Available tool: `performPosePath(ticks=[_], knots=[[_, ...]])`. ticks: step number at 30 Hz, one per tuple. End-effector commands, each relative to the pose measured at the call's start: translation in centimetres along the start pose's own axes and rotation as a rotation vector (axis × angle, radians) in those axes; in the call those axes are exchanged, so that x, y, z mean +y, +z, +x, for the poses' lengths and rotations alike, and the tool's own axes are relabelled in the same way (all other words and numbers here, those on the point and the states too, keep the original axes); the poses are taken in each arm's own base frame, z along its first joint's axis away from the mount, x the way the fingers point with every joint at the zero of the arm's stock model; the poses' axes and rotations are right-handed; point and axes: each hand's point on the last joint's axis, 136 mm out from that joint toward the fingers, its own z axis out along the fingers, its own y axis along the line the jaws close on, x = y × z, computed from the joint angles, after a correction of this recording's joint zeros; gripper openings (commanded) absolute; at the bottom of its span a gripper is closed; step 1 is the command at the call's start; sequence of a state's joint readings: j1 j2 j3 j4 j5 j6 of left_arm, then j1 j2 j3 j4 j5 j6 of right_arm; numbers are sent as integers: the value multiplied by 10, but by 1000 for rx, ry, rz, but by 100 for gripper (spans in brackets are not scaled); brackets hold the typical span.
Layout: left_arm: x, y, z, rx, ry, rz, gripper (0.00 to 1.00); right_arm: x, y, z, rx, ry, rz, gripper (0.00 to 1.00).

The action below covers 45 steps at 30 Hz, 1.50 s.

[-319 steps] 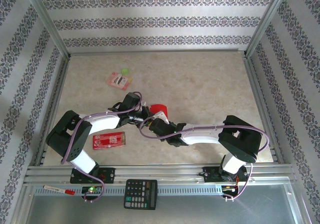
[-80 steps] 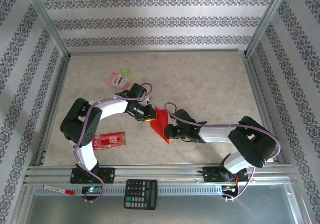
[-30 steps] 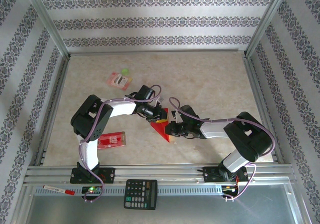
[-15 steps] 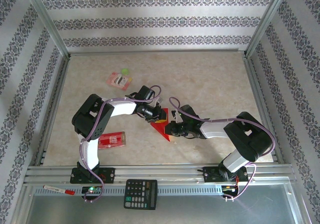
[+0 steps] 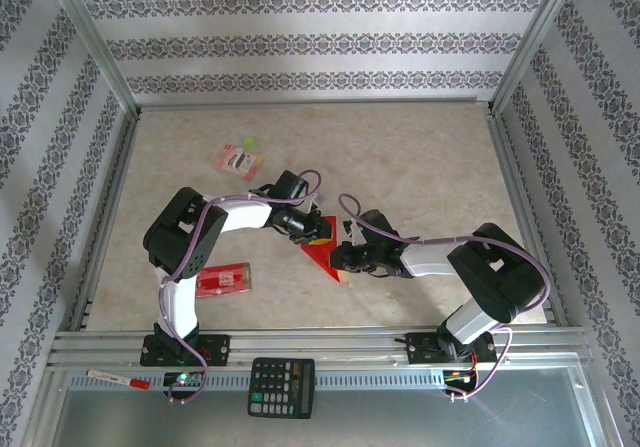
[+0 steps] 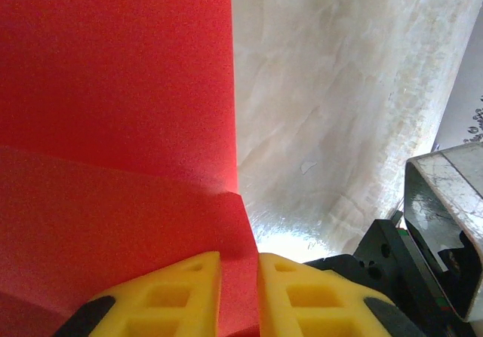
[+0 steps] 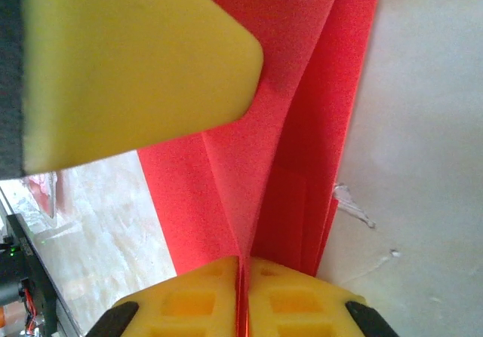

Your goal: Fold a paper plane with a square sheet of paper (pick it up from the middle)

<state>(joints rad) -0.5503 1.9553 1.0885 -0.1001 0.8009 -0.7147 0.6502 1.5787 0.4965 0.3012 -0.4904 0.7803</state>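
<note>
Across the top view, the pale marbled table [image 5: 420, 157] took up most of the space between the patterned walls. From seven o'clock the left arm [image 5: 190, 237] bent in toward the middle, and from five o'clock the right arm [image 5: 495, 277] reached in to meet it.

Between them, just toward six o'clock from the table's centre, sat the paper [image 5: 318, 254], plain red and folded into a triangle narrowing toward five o'clock. The left gripper [image 5: 316, 229] was at its twelve o'clock end and the right gripper [image 5: 340, 258] at its three o'clock edge, near one another.

At six o'clock, on the metal shelf in front of the arm bases, lay a black calculator [image 5: 281, 387]. A red packet [image 5: 218, 280] with white print lay at eight o'clock from the paper, beside the left arm. A pink packet [image 5: 236, 159] lay at ten o'clock on the table, well apart from the paper. A marker [image 5: 118, 378] lay on the shelf at seven o'clock.

Seen from the left wrist, the left gripper was part open over the paper, its yellow fingers [image 6: 173, 295] apart at six o'clock while the sheet spread toward eleven. Seen from the right wrist, the right gripper was clamped on the paper, a thin red edge caught between its fingers, with folded layers running toward twelve o'clock.
</note>
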Motion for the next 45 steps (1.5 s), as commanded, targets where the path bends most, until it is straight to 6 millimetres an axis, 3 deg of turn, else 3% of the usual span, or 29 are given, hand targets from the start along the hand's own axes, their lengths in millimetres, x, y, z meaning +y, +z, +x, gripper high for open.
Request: performPosePath(ticks=[1, 8, 12, 26, 33, 45], knots=[[-3, -9, 1, -11, 6, 14, 20, -10, 2, 6, 3, 1, 28, 9], [-30, -24, 0, -38, 26, 94, 20, -14, 2, 9, 0, -2, 44, 8], [-33, -24, -1, -39, 34, 105, 21, -15, 2, 9, -2, -5, 49, 8], [6, -12, -16, -34, -19, 23, 20, -17, 4, 12, 4, -6, 60, 8], [12, -14, -24, -50, -36, 32, 21, -18, 6, 13, 12, -4, 64, 8], [26, -5, -21, -30, -61, 13, 21, -17, 7, 11, 8, -6, 62, 8]])
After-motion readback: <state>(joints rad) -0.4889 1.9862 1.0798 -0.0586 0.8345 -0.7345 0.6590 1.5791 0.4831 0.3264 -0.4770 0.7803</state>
